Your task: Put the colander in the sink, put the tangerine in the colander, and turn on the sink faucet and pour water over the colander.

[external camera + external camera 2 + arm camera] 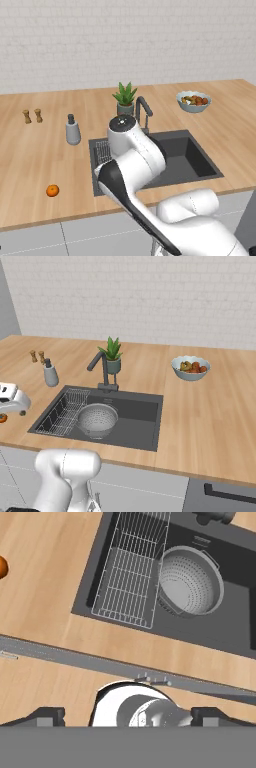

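Observation:
The silvery perforated colander (pixel 97 420) stands upright in the dark grey sink (pixel 137 431), beside the wire rack (pixel 62 411); the hand view shows the colander (pixel 190 587) empty. The small orange tangerine (pixel 52 190) lies on the wooden counter left of the sink, near the front edge, and sits at the left border of the hand view as the tangerine (pixel 1 567). The dark arched faucet (pixel 102 368) rises behind the basin, with no water visible. My gripper (pixel 131 714) hovers above the counter's front edge, in front of the sink's left part, open and holding nothing.
A grey soap dispenser (pixel 73 131) stands left of the sink, and a potted plant (pixel 125 97) behind it. A pale bowl of mixed fruit (pixel 193 101) sits at the back right. Two small shakers (pixel 32 116) stand at the far left. My arm covers the sink's left part in the left base view.

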